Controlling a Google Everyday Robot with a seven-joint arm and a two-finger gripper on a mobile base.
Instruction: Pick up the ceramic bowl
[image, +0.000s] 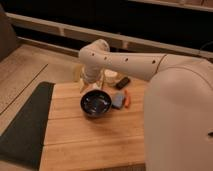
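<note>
Not much done yet as far as I can see. The bowl (96, 104) looks like it's sitting flat on the wooden desk (95, 145), roughly mid-board, with a blue-grey flat thing (118, 100) touching its right side and a little orange thing (127, 98) just past that. So the grab and the lift are both left to do.

The arm (130, 62) comes in from the right, bends at the wrist and points down, putting the claw (93, 88) well above the bowl's height. Honestly can't tell if the claw is spread or closed from here.
</note>
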